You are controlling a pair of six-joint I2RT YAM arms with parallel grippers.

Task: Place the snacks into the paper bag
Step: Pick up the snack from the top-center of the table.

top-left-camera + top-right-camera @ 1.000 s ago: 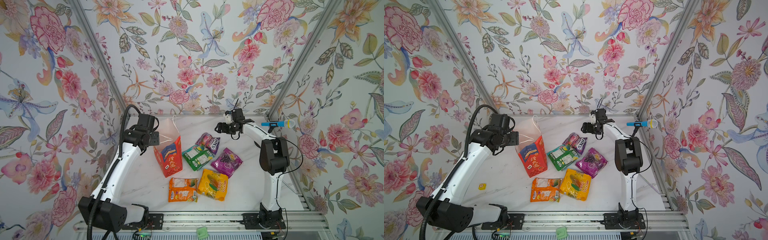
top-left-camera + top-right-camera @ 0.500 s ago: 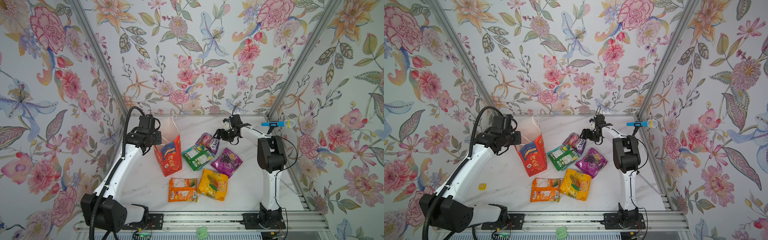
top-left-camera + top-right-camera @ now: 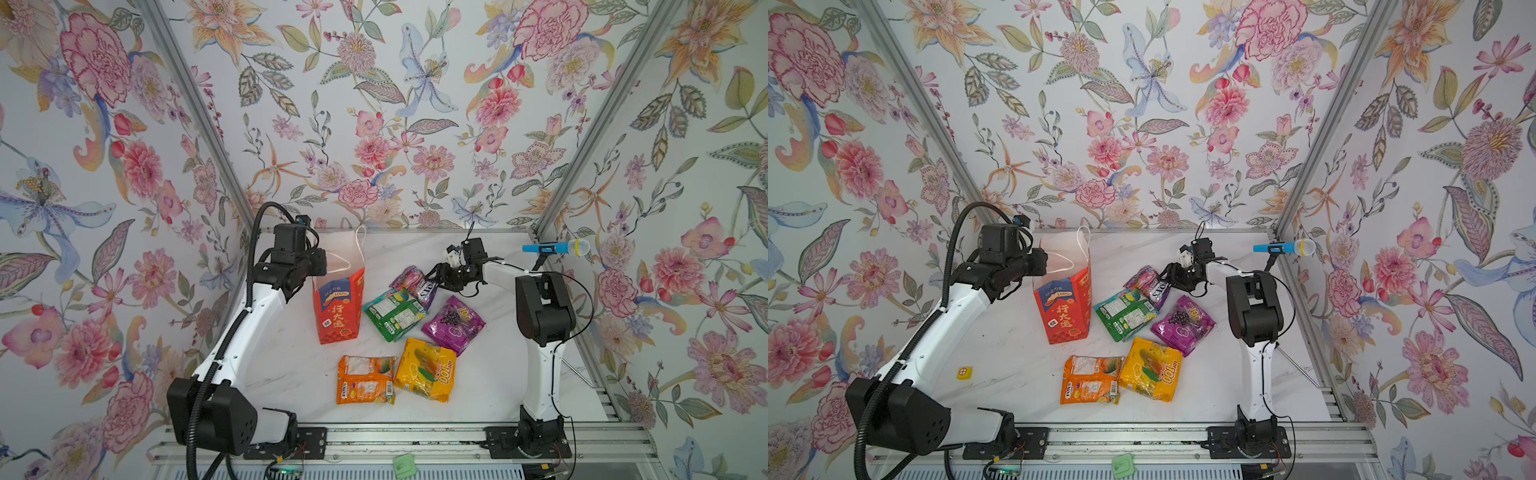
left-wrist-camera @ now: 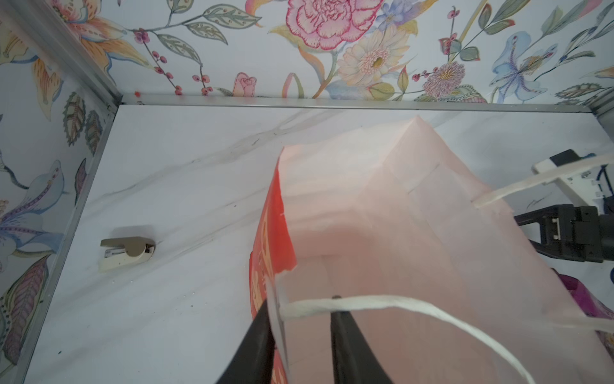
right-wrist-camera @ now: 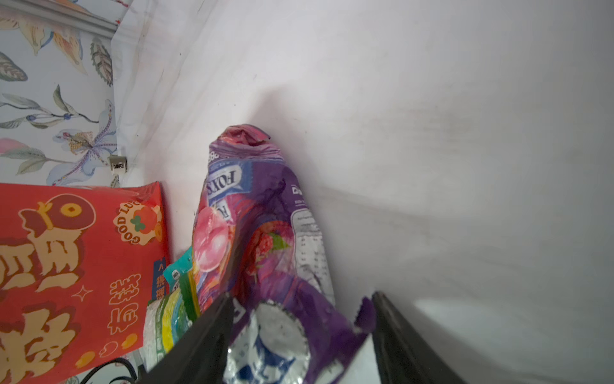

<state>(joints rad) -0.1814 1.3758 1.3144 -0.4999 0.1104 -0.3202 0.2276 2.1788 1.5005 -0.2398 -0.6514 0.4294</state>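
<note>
The red paper bag [image 3: 338,307] [image 3: 1063,307] stands upright and open on the white table. My left gripper [image 3: 322,268] [image 4: 300,306] straddles its near wall [image 4: 275,299]: one finger outside against the paper, the other inside with a gap, so it is open. A white cord handle [image 4: 382,302] crosses the jaws. Five snacks lie right of the bag: teal-pink [image 3: 415,282] [image 5: 259,216], green [image 3: 395,313], purple [image 3: 455,324], yellow [image 3: 426,370], orange [image 3: 365,380]. My right gripper [image 3: 434,276] [image 5: 302,296] is open, low around the teal-pink packet's end, which almost fills the jaws.
A small beige stapler [image 4: 126,254] lies on the table near the back left corner. A blue microphone [image 3: 557,248] sits on a black stand by the right arm. A small yellow tile [image 3: 964,372] sits under the left arm. Floral walls enclose three sides.
The left gripper moved onto the bag's rim and its jaws narrowed over the wall. The right gripper came down from the back onto the teal-pink packet and its jaws are narrowing.
</note>
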